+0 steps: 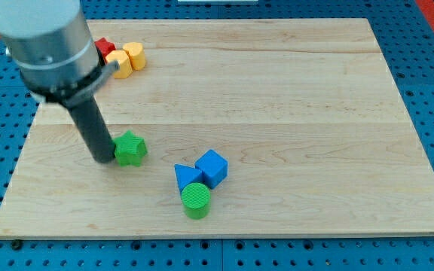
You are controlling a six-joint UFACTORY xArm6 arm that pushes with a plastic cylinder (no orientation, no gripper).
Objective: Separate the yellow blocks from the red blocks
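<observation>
A robotics lab bench; wooden board (277, 90) on blue perforated mounting plate (428, 68); grey robot arm (47, 38).

— What sits mid-desk (300, 98)?
— A green star block (131, 147). Toward the view's bottom, a blue triangular block (184, 176) touches a blue cube (213, 166) and a green cylinder (196, 199).
</observation>
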